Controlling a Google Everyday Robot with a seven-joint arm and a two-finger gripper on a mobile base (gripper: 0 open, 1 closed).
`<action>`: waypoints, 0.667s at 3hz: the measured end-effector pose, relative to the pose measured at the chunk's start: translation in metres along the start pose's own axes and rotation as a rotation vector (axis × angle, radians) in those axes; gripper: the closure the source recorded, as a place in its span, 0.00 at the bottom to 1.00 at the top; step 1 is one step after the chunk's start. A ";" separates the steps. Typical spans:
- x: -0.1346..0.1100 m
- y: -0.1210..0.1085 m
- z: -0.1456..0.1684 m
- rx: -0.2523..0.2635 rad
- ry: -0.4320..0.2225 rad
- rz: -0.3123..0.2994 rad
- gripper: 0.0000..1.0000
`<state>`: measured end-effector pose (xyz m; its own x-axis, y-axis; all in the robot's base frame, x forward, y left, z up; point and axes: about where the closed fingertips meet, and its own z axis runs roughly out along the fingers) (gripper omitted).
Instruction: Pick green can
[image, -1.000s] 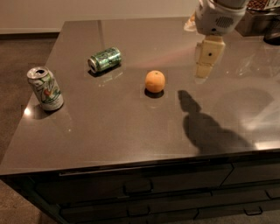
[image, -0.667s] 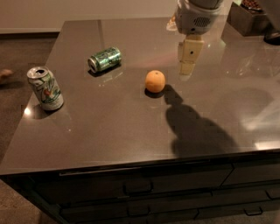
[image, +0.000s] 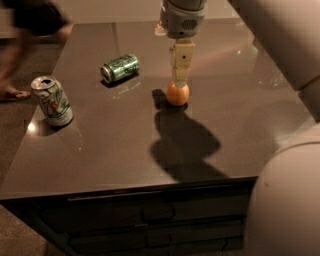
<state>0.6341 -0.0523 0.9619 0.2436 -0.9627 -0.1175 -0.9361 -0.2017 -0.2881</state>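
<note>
The green can (image: 120, 67) lies on its side on the dark table (image: 110, 150), at the back left. My gripper (image: 180, 80) hangs from the arm just above the orange (image: 177, 94), to the right of the green can and well apart from it. It holds nothing that I can see. Its shadow falls on the table in front of the orange.
A mostly white can (image: 52, 100) stands upright near the table's left edge. A blurred person (image: 35, 20) moves beside the table at the far left, one foot (image: 15, 94) on the floor. My arm and body (image: 285, 190) fill the right side. Drawers (image: 150, 225) run along the table front.
My gripper has moved left, from right of the orange to just above it. A person has come into view at the left. The cans and the orange have not moved.
</note>
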 end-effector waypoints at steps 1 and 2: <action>-0.035 -0.023 0.008 0.004 0.000 -0.083 0.00; -0.068 -0.045 0.019 0.024 -0.020 -0.146 0.00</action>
<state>0.6645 0.0262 0.9650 0.3816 -0.9197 -0.0919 -0.8842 -0.3343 -0.3263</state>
